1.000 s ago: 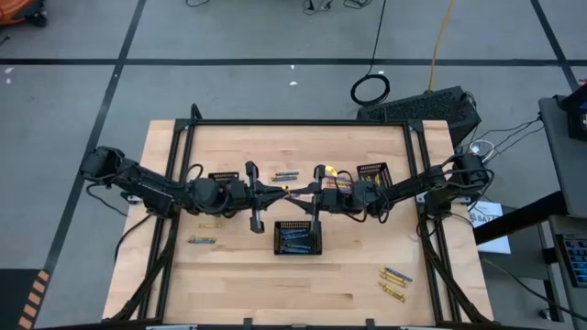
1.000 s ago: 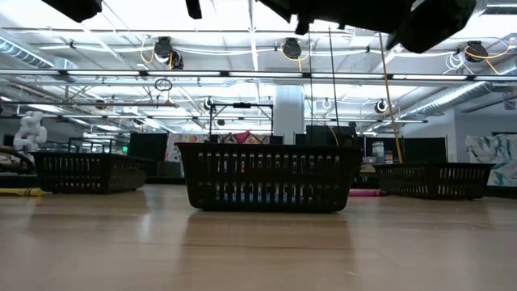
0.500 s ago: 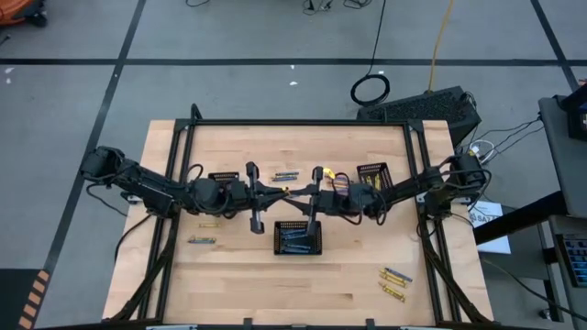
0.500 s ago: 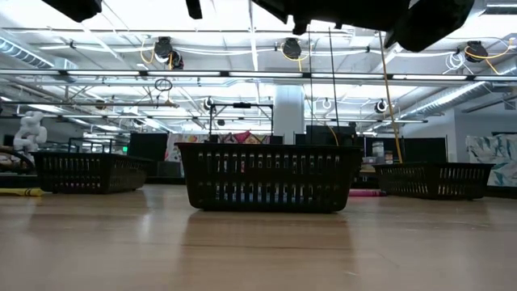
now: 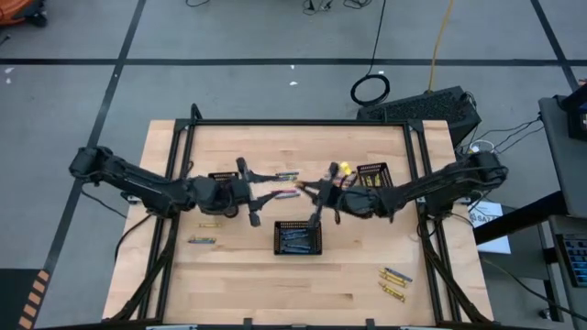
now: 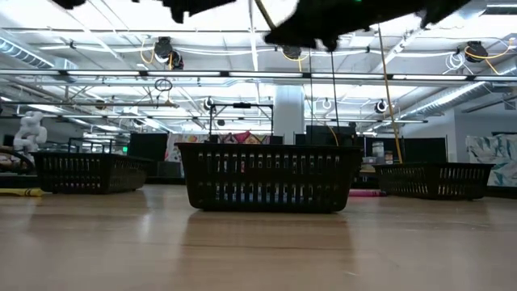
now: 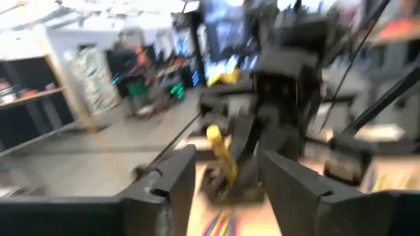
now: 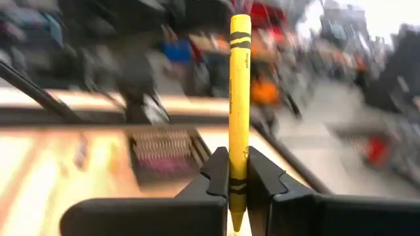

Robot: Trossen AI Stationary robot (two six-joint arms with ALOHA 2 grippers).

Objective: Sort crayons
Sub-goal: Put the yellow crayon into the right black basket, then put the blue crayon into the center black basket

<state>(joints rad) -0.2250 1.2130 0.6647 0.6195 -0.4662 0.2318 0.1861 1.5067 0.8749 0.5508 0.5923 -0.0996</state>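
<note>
A yellow crayon (image 8: 239, 85) is high above the table's middle, with my right gripper (image 8: 239, 167) shut on it. My left gripper (image 7: 226, 167) faces it from the left, open, with nothing between its fingers; in its view the crayon (image 7: 220, 154) shows just ahead. In the high view the two grippers, left (image 5: 273, 194) and right (image 5: 309, 190), stand close together. Loose crayons lie flat on the table at the left (image 5: 203, 240), at the back (image 5: 286, 175) and at the near right (image 5: 394, 275). My right gripper pinches the yellow crayon between its two fingers, near the crayon's pointed end (image 8: 239, 180). The fingers come level from the table's right side. The rest of the crayon stands free past the fingers, lifted clear of the table.
Three black trays stand on the table: one in the middle (image 5: 298, 238) with blue crayons in it, one at the back left (image 5: 223, 177), one at the back right (image 5: 371, 172). In the low view the middle tray (image 6: 269, 178) fills the centre. Black frame rails (image 5: 174, 211) run along both sides.
Both wrists have turned and the two grippers, which met behind the middle tray, have drawn a little apart. The left arm has swung slightly toward the table's left, and the right arm's elbow has shifted toward the right.
</note>
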